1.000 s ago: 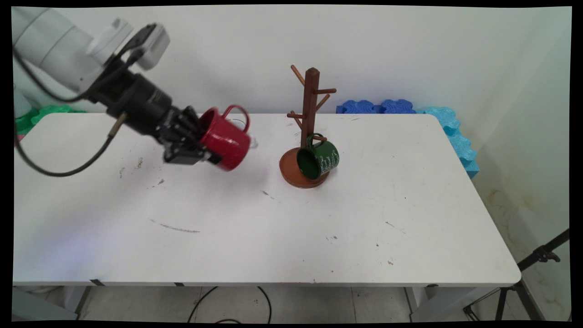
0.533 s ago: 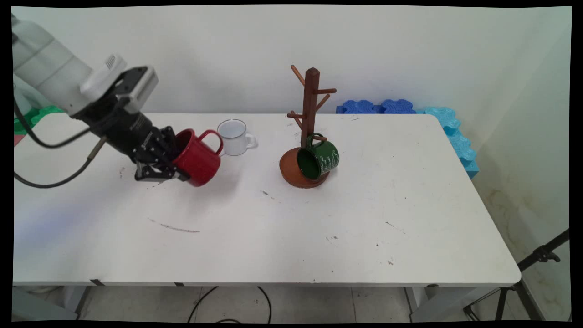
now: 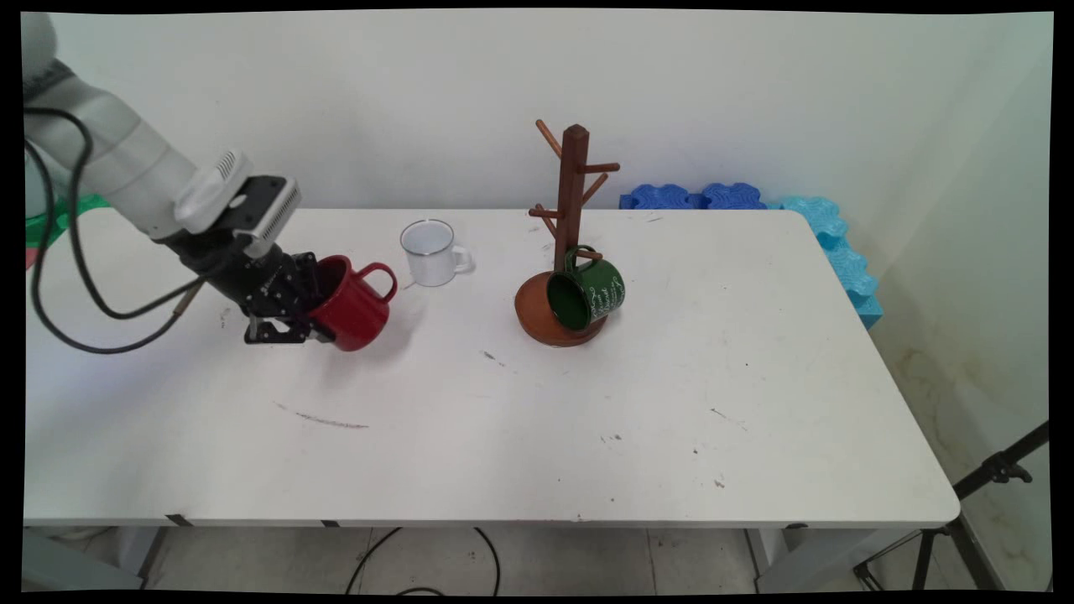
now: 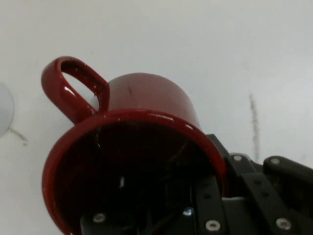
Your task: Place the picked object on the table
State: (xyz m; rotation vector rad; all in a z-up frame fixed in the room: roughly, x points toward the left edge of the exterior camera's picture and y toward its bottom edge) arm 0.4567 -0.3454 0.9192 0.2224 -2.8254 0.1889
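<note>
Over the last second the claw (image 3: 312, 312) has carried the red mug (image 3: 352, 304) down and leftward, away from the mug tree (image 3: 569, 243), until it sits low over the counter (image 3: 537, 403). The mug has tipped nearer upright, and the white mug (image 3: 430, 252), hidden earlier, now shows.

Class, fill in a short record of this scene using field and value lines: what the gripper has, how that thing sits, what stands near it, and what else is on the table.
Gripper: black two-finger gripper, clamped on the rim of the red mug, one finger inside
Red mug pose: tilted, handle toward the white mug, low over the table; contact cannot be told
Nearest neighbour: white mug, upright, apart from the red one
Mug tree: brown wooden stand with pegs, on a round base
Green mug: hangs by its handle on a low peg
</note>
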